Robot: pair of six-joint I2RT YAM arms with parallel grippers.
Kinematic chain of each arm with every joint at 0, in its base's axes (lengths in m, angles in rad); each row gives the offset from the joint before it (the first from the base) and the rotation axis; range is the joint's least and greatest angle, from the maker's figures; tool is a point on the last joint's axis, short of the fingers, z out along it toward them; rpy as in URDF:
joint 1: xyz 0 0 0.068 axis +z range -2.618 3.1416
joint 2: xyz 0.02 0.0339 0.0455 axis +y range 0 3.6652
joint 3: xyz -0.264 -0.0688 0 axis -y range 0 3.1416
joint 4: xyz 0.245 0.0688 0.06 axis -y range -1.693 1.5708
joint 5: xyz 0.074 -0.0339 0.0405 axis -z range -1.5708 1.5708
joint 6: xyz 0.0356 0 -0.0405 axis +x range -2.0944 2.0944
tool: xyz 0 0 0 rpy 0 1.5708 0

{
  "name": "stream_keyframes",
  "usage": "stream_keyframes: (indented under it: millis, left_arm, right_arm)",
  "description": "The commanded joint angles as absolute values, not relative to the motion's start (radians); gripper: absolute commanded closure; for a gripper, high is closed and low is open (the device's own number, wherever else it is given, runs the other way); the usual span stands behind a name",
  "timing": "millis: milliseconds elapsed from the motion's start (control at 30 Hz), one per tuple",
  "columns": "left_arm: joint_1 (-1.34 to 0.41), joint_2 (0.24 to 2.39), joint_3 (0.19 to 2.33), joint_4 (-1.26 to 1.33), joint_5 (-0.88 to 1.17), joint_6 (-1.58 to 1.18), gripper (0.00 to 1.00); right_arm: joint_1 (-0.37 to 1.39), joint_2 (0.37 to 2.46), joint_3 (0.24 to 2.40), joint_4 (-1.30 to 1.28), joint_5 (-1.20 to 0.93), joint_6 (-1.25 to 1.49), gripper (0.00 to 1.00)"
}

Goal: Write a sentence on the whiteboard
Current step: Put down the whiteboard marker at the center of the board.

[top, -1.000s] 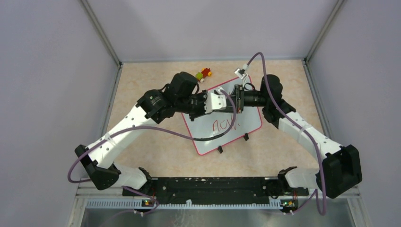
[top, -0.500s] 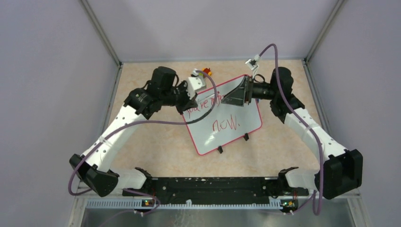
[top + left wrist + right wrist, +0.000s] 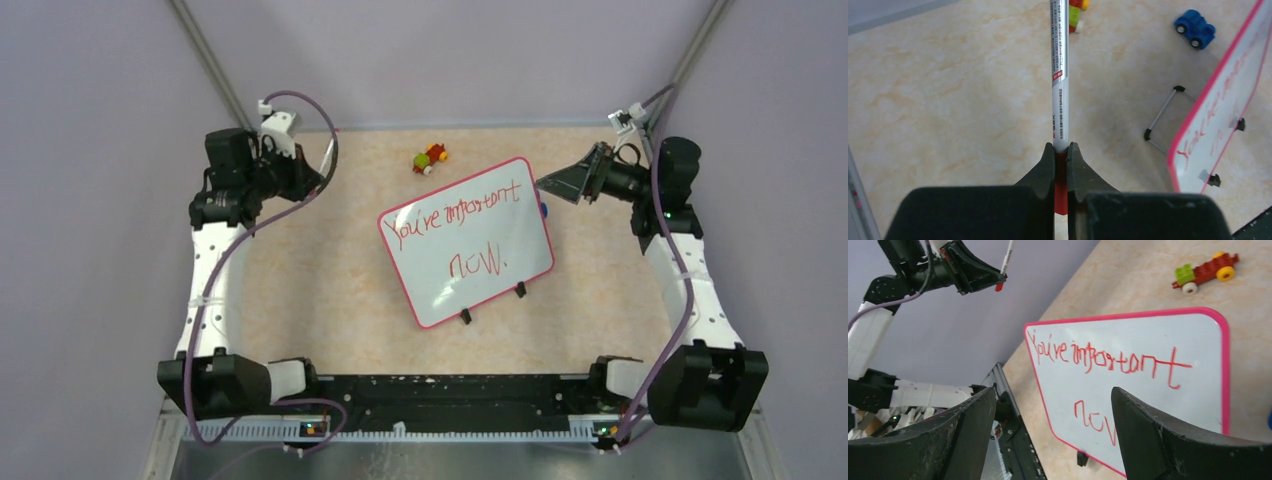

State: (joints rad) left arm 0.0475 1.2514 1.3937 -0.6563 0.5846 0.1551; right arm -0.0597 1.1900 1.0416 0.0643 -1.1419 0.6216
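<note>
Moved: both arms are swinging outward off the whiteboard [image 3: 520, 240], uncovering the whole sentence [image 3: 455, 215].
Clips: two black clips [image 3: 465, 316] are sitting on the board's near edge, facing the arm bases.
Whiteboard: it is resting mid-desk, turned askew, with its pink-red rim showing all round.
Sentence: red slanted lettering is reading "You're important" along the far side, with "now" beneath it.
Blue toy car [image 3: 1195, 28]: it is sitting just beside the board's right edge.
Left gripper [image 3: 1061, 150]: it is hovering over the far-left corner of the desk [image 3: 330, 300], fingers pressing together on a silver marker [image 3: 1060, 75].
Right gripper [image 3: 1053, 395]: it is hovering near the far-right corner, fingers standing wide apart and carrying nothing.
Brick car [image 3: 431, 157]: a red, green and yellow toy is lying near the far edge, apart from the board.
</note>
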Motion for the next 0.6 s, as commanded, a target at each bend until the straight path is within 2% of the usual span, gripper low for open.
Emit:
stream_keyframes:
  millis: [0, 200, 567]
  left_arm:
    - [0.143, 1.224, 1.310, -0.622, 0.586, 0.172, 1.00]
    - [0.192, 1.267, 1.174, -0.672, 0.514, 0.209, 1.00]
    - [0.192, 1.418, 0.998, -0.701, 0.428, 0.240, 0.95]
  right_arm:
    - [-0.135, 1.154, 1.045, -0.116, -1.181, 0.415, 0.18]
    - [-0.191, 1.135, 1.020, -0.289, -1.102, 0.201, 0.18]
    - [-0.192, 1.088, 0.876, -0.247, -1.030, 0.161, 0.18]
